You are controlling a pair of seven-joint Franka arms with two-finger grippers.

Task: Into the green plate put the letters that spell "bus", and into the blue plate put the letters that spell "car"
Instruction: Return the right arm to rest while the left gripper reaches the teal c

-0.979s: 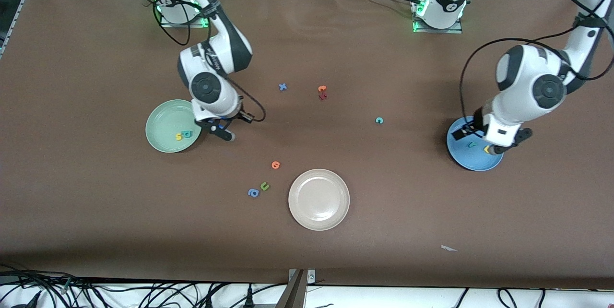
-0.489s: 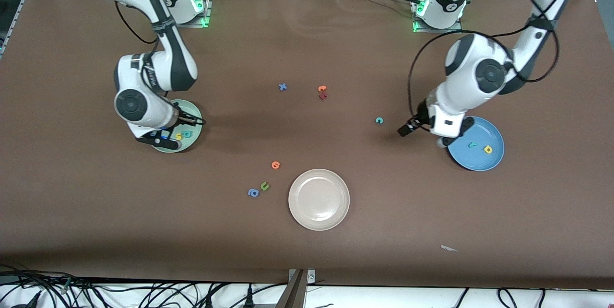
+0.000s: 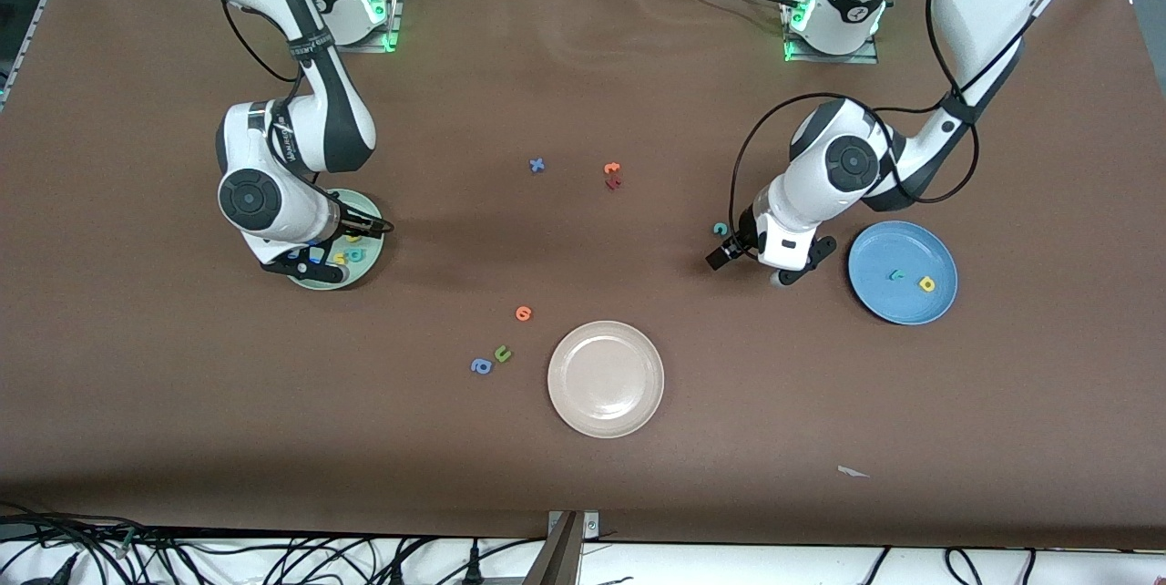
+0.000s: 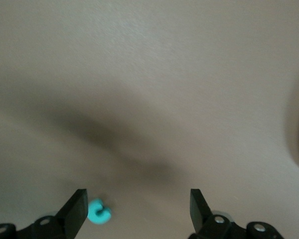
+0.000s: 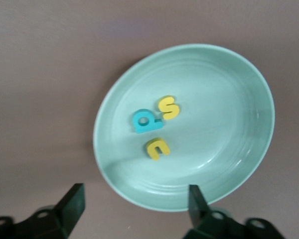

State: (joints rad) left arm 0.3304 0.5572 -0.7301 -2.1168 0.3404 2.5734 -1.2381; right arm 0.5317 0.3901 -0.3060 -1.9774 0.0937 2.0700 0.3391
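Your right gripper (image 5: pixel 132 209) hangs over the green plate (image 5: pixel 239 149), jaws spread and holding nothing; the teal b (image 5: pixel 145 121), yellow s (image 5: pixel 169 107) and yellow u (image 5: pixel 157 148) lie in the plate just ahead of its fingertips. Your left gripper (image 4: pixel 139 211), also wide open and empty, is low over bare brown table (image 3: pixel 729 403), the teal c (image 4: pixel 98 211) just inside one finger. The blue plate (image 3: pixel 938 250) beside it holds the yellow a (image 3: pixel 927 284) and the dark teal r (image 3: pixel 896 274).

Readable signs: foam letters only.
Green plate (image 5: pixel 239 89): teal b (image 5: pixel 145 121), yellow s (image 5: pixel 169 108), yellow u (image 5: pixel 157 148).
Bench (image 3: pixel 583 439): teal c (image 3: pixel 721 228), blue x (image 3: pixel 537 165).
Arm lettering illegible.
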